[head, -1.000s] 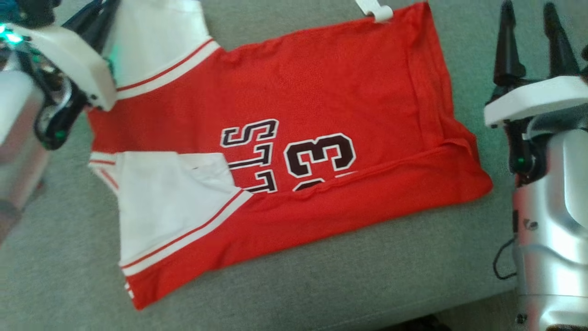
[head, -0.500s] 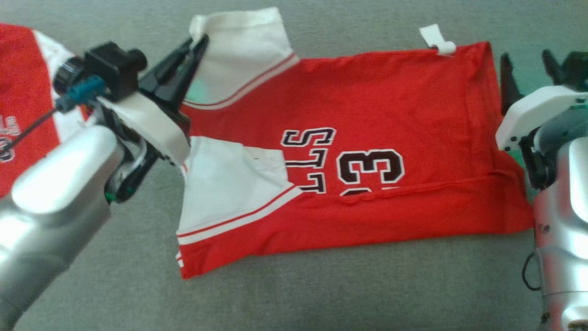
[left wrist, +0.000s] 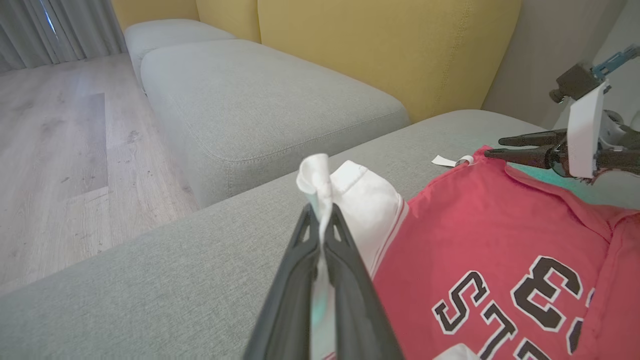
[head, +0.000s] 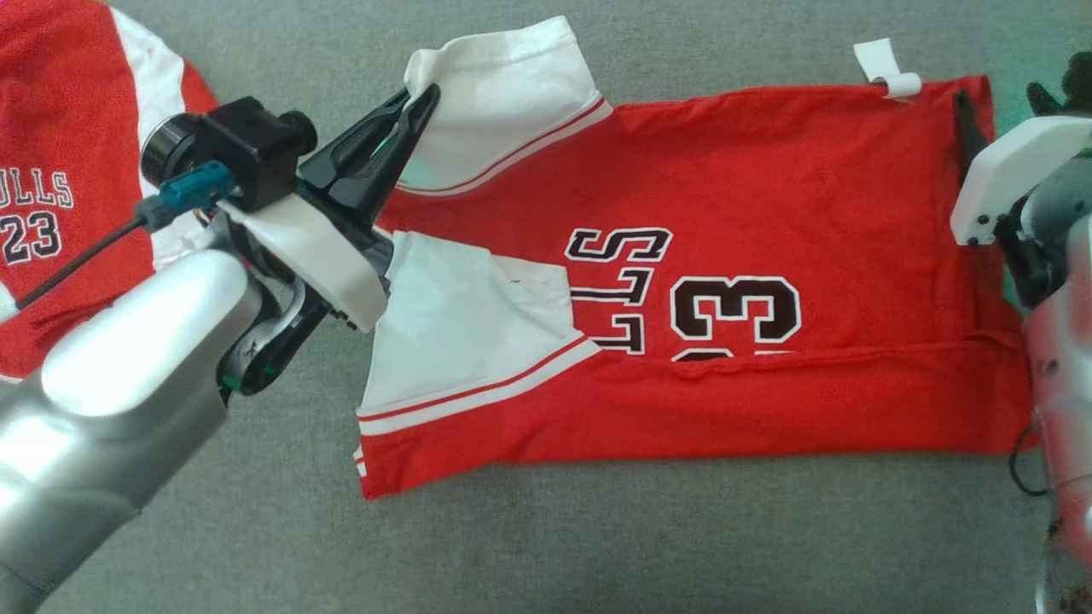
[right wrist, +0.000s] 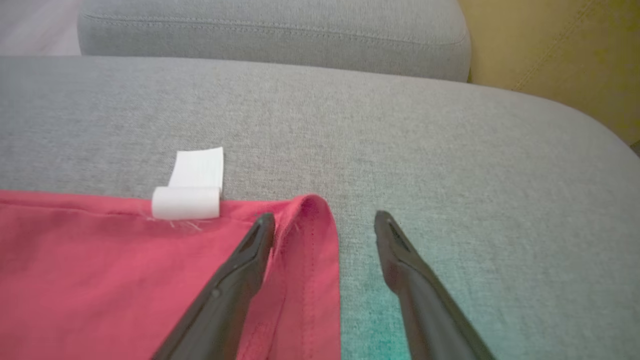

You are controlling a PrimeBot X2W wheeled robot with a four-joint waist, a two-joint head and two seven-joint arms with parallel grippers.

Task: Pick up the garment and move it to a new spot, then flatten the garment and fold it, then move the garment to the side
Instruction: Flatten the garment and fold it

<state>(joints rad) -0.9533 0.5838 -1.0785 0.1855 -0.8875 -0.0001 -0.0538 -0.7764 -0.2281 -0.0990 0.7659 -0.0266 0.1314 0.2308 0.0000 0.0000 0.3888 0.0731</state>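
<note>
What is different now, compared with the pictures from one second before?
The whole head view shifted, as the camera turned. The left gripper stays shut on the white sleeve, whose edge now curls up. The right gripper, open, came over the hem corner. The red jersey lies folded as before.

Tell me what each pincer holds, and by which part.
The left pincer is shut on the red jersey, pinching the edge of its white sleeve. The right pincer is open, holding nothing.
</note>
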